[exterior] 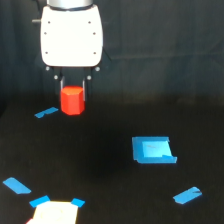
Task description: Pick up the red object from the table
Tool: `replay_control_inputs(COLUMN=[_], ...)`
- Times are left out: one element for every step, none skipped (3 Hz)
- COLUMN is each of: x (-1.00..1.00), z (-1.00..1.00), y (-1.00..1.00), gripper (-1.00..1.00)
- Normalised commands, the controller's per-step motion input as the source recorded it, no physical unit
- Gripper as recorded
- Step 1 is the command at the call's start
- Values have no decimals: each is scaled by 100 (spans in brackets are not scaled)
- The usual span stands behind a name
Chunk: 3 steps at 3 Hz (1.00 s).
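Red object sits clamped between the narrowly parted fingers of the white gripper.

We see a black backdrop behind the scene, dark and matte, with faint folds like cloth. Below it a black surface spreads wide, and the line where the two meet is hard to make out. Blue tape strips lie scattered on that surface, and a blue square patch sits toward the exterior view's right. At the bottom edge a pale, brightly lit patch glares, with blue tape at its corners.
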Motion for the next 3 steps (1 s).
replay_control_inputs(x=[0,-37,-66], z=[22,79,100], y=[55,-2,-20], gripper=[-59,-55,-66])
